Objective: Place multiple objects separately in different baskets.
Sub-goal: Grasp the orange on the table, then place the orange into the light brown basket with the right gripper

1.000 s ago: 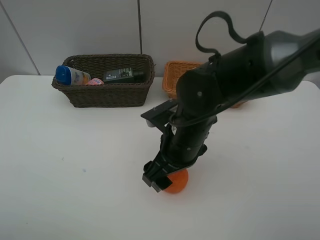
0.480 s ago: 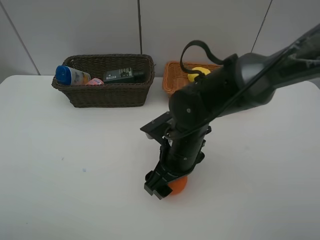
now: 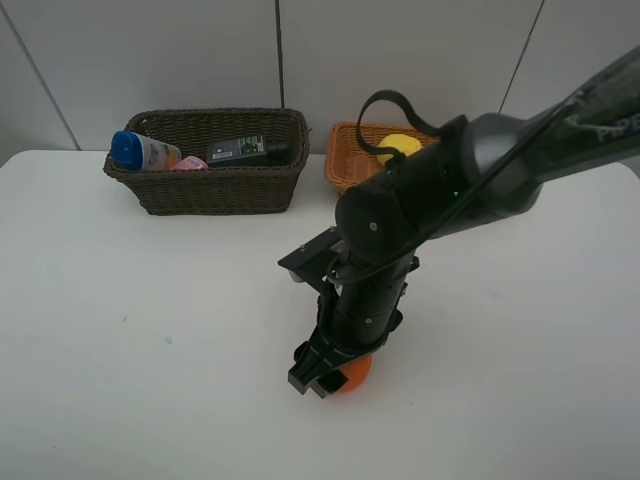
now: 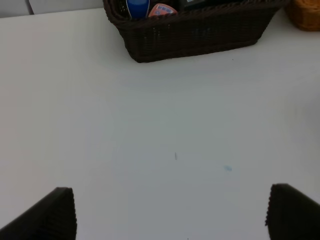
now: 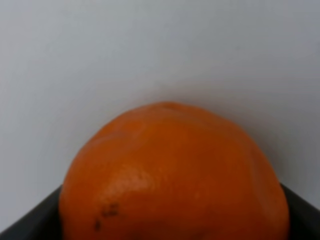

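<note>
Orange point(image 5: 172, 175) skin: black specks, no readable writing.

You're not getting any readable text out of these views, honestly. The flat black case point(image 3: 238, 151) lying in the dark brown basket point(image 3: 210, 190) is showing a pale label patch, but its print is too small and blurry to make out. The slim pink tube point(image 4: 161, 9) is showing a bit of blue and white print, also illegible. The white bottle with blue cap point(image 3: 145, 151) is giving you nothing readable either.
</note>
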### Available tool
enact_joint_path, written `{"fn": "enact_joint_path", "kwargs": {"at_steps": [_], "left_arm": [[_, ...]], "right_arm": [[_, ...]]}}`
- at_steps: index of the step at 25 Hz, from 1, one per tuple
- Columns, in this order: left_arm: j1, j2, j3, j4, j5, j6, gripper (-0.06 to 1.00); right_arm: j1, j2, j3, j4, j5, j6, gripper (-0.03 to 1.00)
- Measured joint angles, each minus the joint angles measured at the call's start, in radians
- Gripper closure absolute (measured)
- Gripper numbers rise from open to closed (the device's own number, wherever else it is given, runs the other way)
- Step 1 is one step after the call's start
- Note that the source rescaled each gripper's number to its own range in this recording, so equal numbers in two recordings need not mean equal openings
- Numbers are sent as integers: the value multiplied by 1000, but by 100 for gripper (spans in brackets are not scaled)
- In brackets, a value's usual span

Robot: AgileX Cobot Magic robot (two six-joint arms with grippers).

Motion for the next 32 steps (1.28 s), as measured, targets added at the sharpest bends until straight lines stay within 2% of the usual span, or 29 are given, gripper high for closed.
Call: {"fn": "enact_joint_path", "kwargs": {"at_steps": [7, 11, 14, 17, 20, 24, 27, 32], "left_arm": [[0, 0, 0, 0, 0, 0, -3], [0, 0, 0, 0, 0, 0, -3], [0, 0, 0, 0, 0, 0, -3], [0, 0, 0, 0, 0, 0, -3], [0, 0, 0, 0, 0, 0, -3], [0, 0, 0, 0, 0, 0, -3], [20, 0, 0, 0, 0, 0, -3], [104, 0, 0, 0, 0, 0, -3]], "right_arm": [[0, -26, -8, -13, 52, -23, 36], [-20, -111, -91, -93, 108, -14, 36], [-104, -137, -199, -149, 134, -4, 36], [-251, -110, -319, -161, 128, -1, 36], [-397, -38, -445, -121, 91, -1, 36], [-535, 86, -568, -51, 22, -7, 36], [-582, 162, -630, -37, 7, -15, 36], [-593, 220, -658, -31, -1, -16, 36]]}}
